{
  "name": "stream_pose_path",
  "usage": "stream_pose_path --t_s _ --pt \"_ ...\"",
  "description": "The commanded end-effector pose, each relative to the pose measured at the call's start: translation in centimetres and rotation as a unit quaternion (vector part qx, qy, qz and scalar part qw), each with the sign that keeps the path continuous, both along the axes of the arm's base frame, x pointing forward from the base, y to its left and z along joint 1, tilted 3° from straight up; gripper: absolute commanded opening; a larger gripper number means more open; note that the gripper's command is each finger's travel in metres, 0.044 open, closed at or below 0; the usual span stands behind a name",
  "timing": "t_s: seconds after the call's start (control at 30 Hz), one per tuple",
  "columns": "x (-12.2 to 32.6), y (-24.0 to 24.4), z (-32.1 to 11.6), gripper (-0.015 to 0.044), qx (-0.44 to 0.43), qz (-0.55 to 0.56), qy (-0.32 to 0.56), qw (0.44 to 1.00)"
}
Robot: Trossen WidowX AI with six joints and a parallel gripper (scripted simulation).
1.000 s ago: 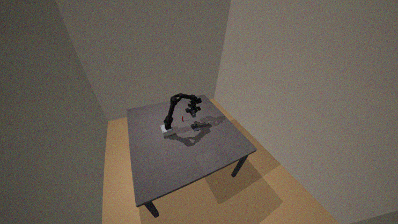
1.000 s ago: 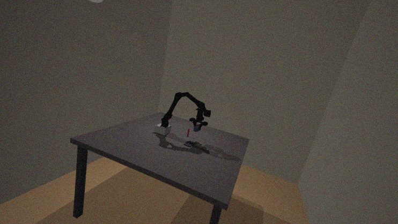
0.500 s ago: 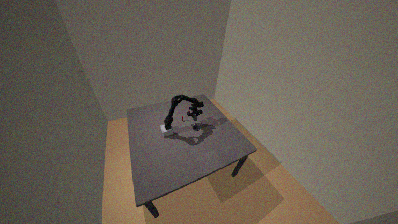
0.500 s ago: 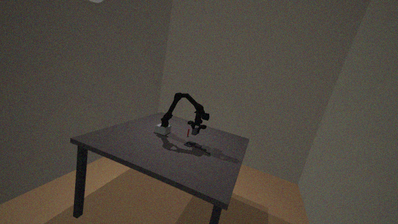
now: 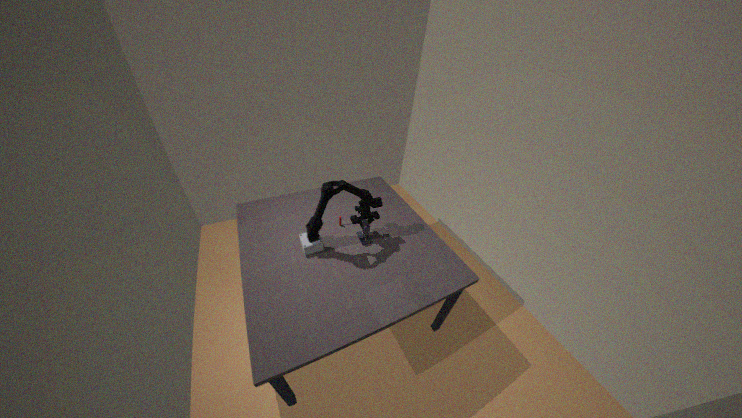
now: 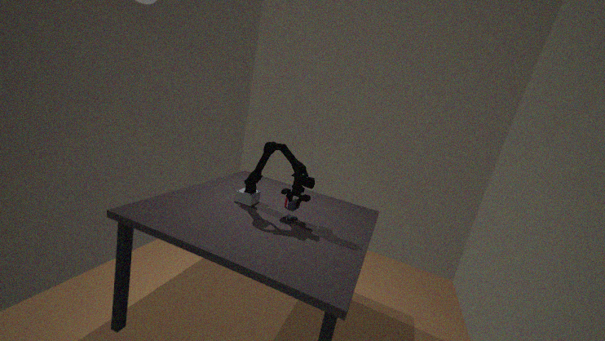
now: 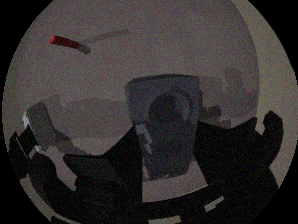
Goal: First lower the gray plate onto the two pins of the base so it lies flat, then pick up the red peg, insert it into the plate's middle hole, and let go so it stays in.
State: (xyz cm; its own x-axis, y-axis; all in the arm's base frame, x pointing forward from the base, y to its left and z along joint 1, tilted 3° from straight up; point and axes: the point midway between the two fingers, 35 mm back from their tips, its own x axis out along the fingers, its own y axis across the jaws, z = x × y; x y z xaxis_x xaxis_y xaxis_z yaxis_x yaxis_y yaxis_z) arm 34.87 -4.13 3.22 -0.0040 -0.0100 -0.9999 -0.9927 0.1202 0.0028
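Observation:
The gray plate [image 5: 366, 227] [image 6: 292, 205] [image 7: 134, 97] is between the fingers of my gripper [image 5: 366, 223] [image 6: 292, 201] [image 7: 160, 123], which is shut on it. In the wrist view a round hole shows in its upper part. The plate hangs over the dark base [image 5: 363, 239] [image 6: 289, 218], with a gap between them in the exterior view. The base's pins are too small and dark to make out, and the plate hides most of the base in the wrist view. The red peg [image 5: 340, 221] [image 6: 286, 201] [image 7: 65, 42] stands upright, apart from the gripper, towards the arm's side.
The arm's pale mounting block [image 5: 312, 245] [image 6: 246, 197] [image 7: 43, 126] sits on the gray table [image 5: 311, 311] [image 6: 190, 215]. The shadows of the arm and gripper fall across the table around the base. The peg has a small dark foot or holder below it in the wrist view.

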Motion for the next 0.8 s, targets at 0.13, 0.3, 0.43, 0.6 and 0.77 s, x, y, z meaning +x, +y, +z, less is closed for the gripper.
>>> stream_pose_path --t_s 0.13,0.3,0.43,0.6,0.77 --pt "-0.8 -2.3 -1.7 0.0 -0.002 -0.001 0.008 1.0" --pt "-0.9 -2.5 -1.8 0.0 -0.002 -0.001 0.008 1.0" --pt "-0.9 -2.5 -1.8 0.0 -0.002 -0.001 0.008 1.0" --pt "-0.9 -2.5 -1.8 0.0 -0.002 -0.001 0.008 1.0" --pt "-0.9 -2.5 -1.8 0.0 -0.002 -0.001 0.008 1.0"
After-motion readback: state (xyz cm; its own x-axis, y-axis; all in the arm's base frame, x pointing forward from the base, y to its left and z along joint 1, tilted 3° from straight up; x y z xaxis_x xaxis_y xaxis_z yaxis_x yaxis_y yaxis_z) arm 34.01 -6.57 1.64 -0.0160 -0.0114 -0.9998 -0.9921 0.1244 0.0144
